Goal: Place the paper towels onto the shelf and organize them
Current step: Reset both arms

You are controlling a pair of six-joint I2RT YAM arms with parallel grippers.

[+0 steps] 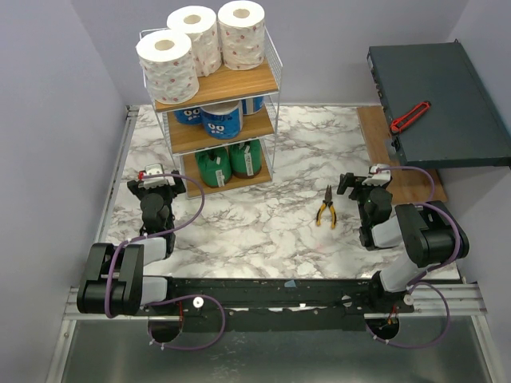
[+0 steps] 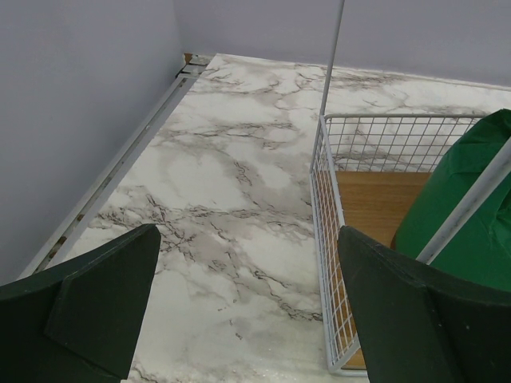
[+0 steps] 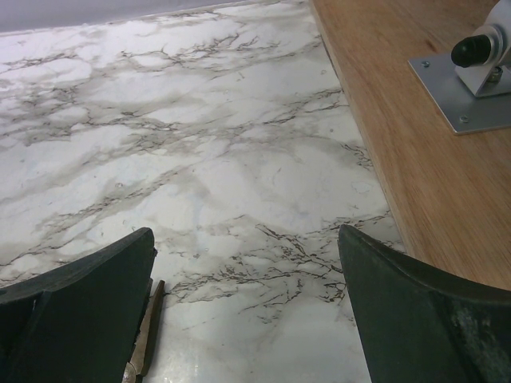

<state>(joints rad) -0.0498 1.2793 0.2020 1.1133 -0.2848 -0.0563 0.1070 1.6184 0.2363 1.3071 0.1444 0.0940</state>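
The shelf (image 1: 247,80), a white wire rack with three light-brown boards, stands at the upper left of the top view on the marbled bench (image 1: 271,231), and all the paper towels (image 1: 196,36) sit on it. Three white rolls (image 1: 168,64) with pink-red speckles stand upright on the top board with their hollow cores facing up. The blue rolls (image 1: 221,121) are on the middle board and the green rolls (image 1: 214,167) on the bottom one. The left gripper (image 1: 157,177) hovers at the left of the frame, near the shelf's bottom corner, with its jaws spread wide and holding nothing. The right gripper (image 1: 363,179), at the right, is likewise wide open and empty. Yellow-handled pliers (image 1: 326,209) lie between the two, nearer the right one. Only the top view shows the dark box (image 1: 439,104) at upper right, with a red cutter (image 1: 409,116) on it. The left wrist view shows the shelf's wire side wall close up, with one green roll behind it on the bottom board. The right wrist view shows a wooden strip (image 3: 415,159) along the bench's right edge, a metal bracket (image 3: 459,88) on it, and the pliers' tip at lower left.
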